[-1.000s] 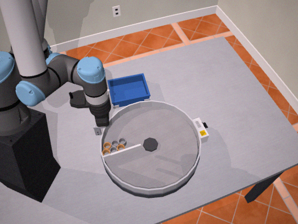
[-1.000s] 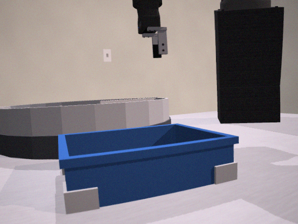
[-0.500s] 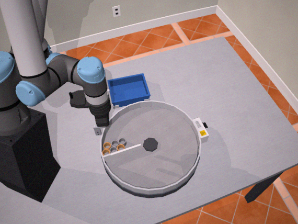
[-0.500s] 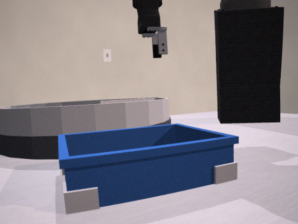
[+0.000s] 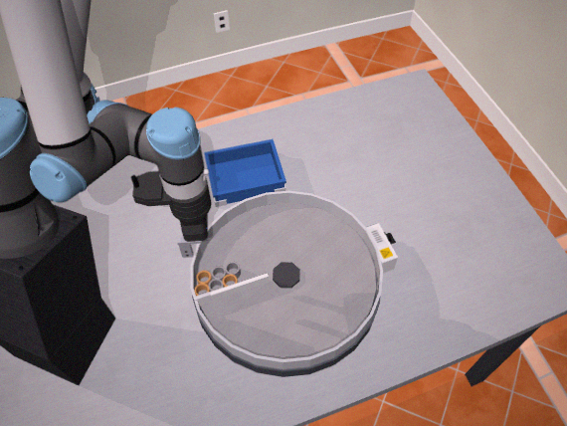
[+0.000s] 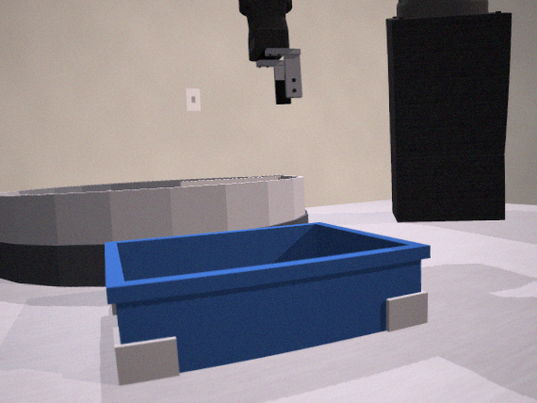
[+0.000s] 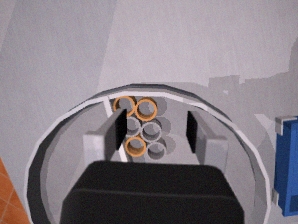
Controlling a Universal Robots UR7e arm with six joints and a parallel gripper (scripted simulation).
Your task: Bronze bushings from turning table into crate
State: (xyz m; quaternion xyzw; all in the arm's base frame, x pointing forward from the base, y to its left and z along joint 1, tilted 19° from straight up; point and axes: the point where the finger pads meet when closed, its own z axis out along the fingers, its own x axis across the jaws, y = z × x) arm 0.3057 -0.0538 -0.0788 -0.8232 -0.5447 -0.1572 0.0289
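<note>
Pincer wide and holding nothing, high above the left rim of the turning table.

The pincer (image 7: pixel 155 131) hangs over the cluster of bushings. Three bronze bushings (image 5: pixel 203 277) and three steel bushings (image 5: pixel 219 273) lie bunched together at the left of the turning table (image 5: pixel 348 319), against its white divider bar (image 5: pixel 241 286). The blue crate (image 5: pixel 245 170) sits on the desk (image 5: pixel 423 164) just beyond the turning table.
</note>
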